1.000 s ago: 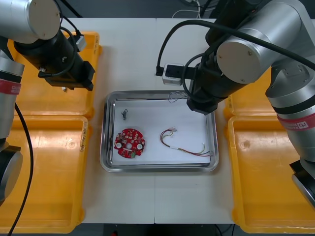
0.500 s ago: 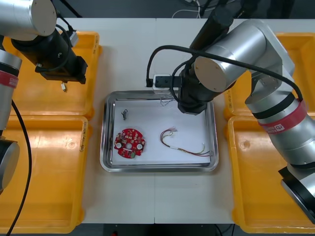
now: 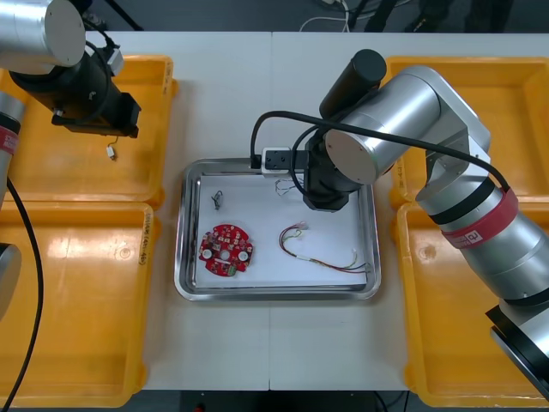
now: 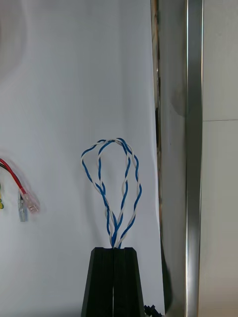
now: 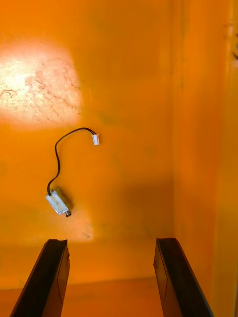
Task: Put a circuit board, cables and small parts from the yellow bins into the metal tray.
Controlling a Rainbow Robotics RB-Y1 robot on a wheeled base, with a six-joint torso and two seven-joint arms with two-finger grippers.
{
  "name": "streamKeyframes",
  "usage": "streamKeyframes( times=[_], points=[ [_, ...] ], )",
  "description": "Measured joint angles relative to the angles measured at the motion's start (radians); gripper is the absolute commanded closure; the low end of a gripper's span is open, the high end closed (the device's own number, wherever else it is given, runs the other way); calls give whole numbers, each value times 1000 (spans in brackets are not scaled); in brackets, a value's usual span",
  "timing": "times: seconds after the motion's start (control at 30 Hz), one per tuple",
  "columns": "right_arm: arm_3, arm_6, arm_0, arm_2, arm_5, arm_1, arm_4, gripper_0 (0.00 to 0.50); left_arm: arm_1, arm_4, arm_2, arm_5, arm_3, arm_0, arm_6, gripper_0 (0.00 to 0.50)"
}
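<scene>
Front view: we see the right arm reaching over the far half of the metal tray (image 3: 182, 257), which sits on the table (image 3: 223, 94) between the yellow bins. The arm's bulky wrist covers its own gripper from above. A bit of the twisted blue and white cable (image 3: 282, 183) pokes out beside it, close to the tray's far rim.

Right wrist view: the right gripper (image 4: 114, 251) is pressed together, pinching both ends of that cable. The cable loops out ahead of the fingertips over the white tray floor. We cannot tell whether the loop rests on the floor or hangs above it. The tray's shiny wall runs just beside the loop, apart from it. On the loop's other side is the connector end of the red and yellow cable (image 4: 27, 200), near but not touching.

Already in the tray:
- round red circuit board (image 3: 226, 249), near-left part
- red and yellow cable, near-right part
- small metal part (image 3: 218, 200), far-left corner, well apart from the gripper

The left arm is over the far-left yellow bin (image 3: 51, 172). The left gripper (image 5: 111, 241) is spread wide and holds nothing. A second small metal part (image 5: 58, 202) with a thin black cable (image 5: 57, 153) lies on the bin floor just ahead of one finger, off-centre. The bin's side wall stands close beside the other finger.
</scene>
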Motion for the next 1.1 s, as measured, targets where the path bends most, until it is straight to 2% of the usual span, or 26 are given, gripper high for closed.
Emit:
streamKeyframes(
  times=[0.6,0.87,0.97,1.0,1.03,1.1],
  points=[
    [1,0,72,28,-102,0,34,500,0,-14,0,-158,158,0,-4,0],
    [1,0,83,30,-114,0,35,500,0,-19,0,-196,206,0,-60,0],
    [2,0,83,30,-114,0,39,441,0,-19,0,-213,224,0,-76,0],
    [2,0,84,30,-114,0,40,359,0,-20,0,-216,228,0,-76,0],
    [2,0,84,30,-115,0,40,315,0,-20,0,-218,231,0,-76,0],
    [2,0,84,30,-115,0,40,137,0,-21,0,-220,235,0,-76,0]
  ],
)
